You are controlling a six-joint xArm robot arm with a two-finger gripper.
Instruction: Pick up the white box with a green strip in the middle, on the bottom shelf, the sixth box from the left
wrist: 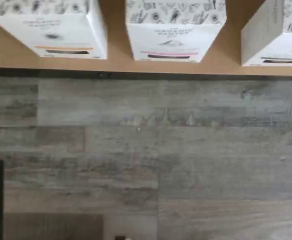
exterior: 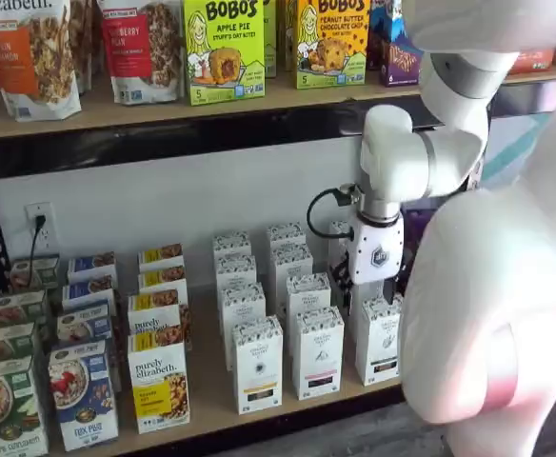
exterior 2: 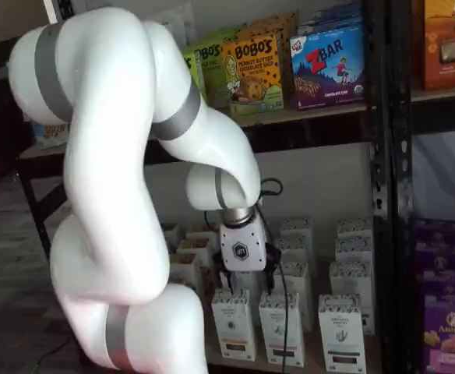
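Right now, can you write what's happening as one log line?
pincer: open, empty, over the bottom shelf | white box: upright, front row, untouched | stage: no grasp yet

I see soft, even indoor light in both shelf views, with no hard glare. The glossy white robot arm [exterior: 492, 286] carries a faint pinkish reflection low on its body. Under the upper plywood board [exterior: 164, 109] the back wall sits in mild shade. My wrist view is blurred; the print on the white cartons [wrist: 173, 30] smears, and the grey plank floor [wrist: 151, 150] looks hazy.
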